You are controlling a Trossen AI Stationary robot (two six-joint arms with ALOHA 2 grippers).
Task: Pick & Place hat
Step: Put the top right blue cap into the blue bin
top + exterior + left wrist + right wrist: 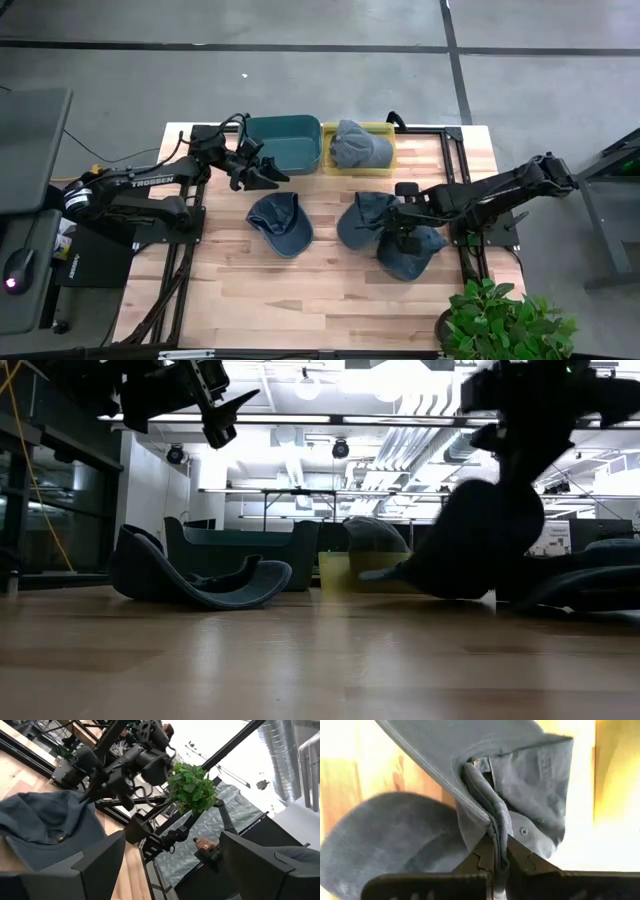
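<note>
Several dark blue caps show. One cap [280, 223] lies upside down on its crown at mid-table [200, 578]. My right gripper [393, 217] is shut on a second cap [360, 222], which hangs below it in the low view [480, 540]. A third cap [410, 252] lies on the table beside and partly under that one, also in the right wrist view [380, 840]. A fourth cap [358, 145] rests in the yellow bin [385, 165]. My left gripper [266, 176] hovers open, high beside the teal bin [285, 143], touching nothing [228, 412]. My right gripper [496, 860] pinches a bunched fold of the cap's crown edge [497, 827] between its two fingers, where the brim [420, 750] joins the crown. The fingers come from above, pointing down. The cap hangs below them; whether its lowest part touches the table, I cannot tell.
The teal bin and the yellow bin stand side by side at the table's far edge. A potted plant [500, 320] stands at the near right corner. Bare wood lies along the table's near side [300, 290]. A black frame rail [470, 260] runs along the right side.
</note>
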